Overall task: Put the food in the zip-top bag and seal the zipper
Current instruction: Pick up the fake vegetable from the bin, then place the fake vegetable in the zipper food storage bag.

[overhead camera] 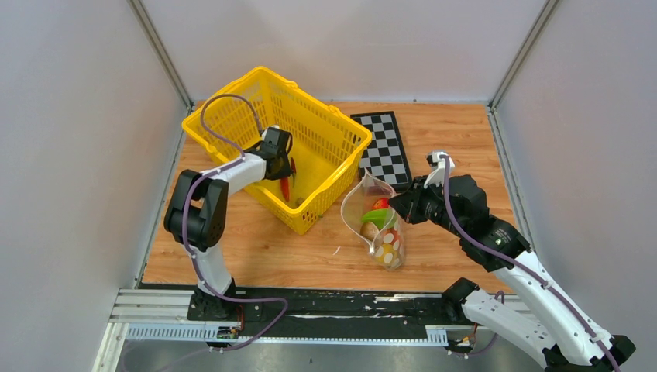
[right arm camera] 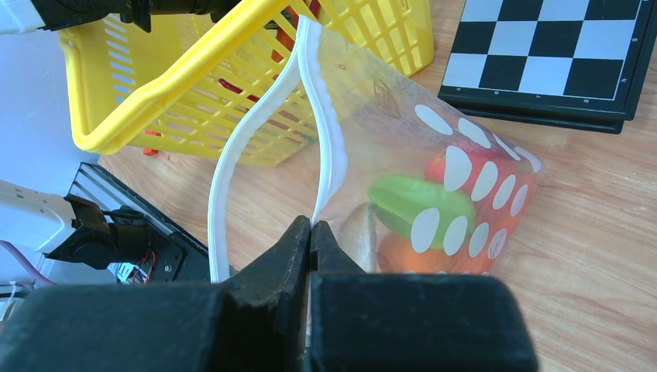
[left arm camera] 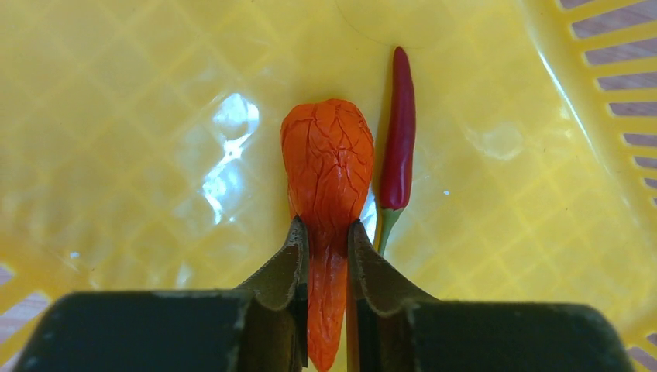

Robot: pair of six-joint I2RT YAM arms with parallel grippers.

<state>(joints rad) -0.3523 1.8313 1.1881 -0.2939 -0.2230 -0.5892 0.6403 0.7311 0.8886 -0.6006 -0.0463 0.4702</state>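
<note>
Left wrist view: the left gripper (left arm camera: pixel 327 232) is clamped on the thin end of the carrot (left arm camera: pixel 327 155), inside the basket (left arm camera: pixel 116 116) and just beside the chili (left arm camera: pixel 399 132). The basket sits toward the tabletop's (overhead camera: pixel 256 256) far left corner. The right gripper (right arm camera: pixel 311 230) is pinched together on the zipper (right arm camera: pixel 230 155) of the bag (right arm camera: pixel 387 116), which gapes open near the tabletop's middle, holding a pepper (right arm camera: pixel 418 203) and other food.

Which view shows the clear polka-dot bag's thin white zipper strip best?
Right wrist: the zipper strip is close up, mouth open, right gripper shut on one side. Top external shows it only as a small pale loop. Left wrist: none, just the orange carrot in the left gripper.
</note>
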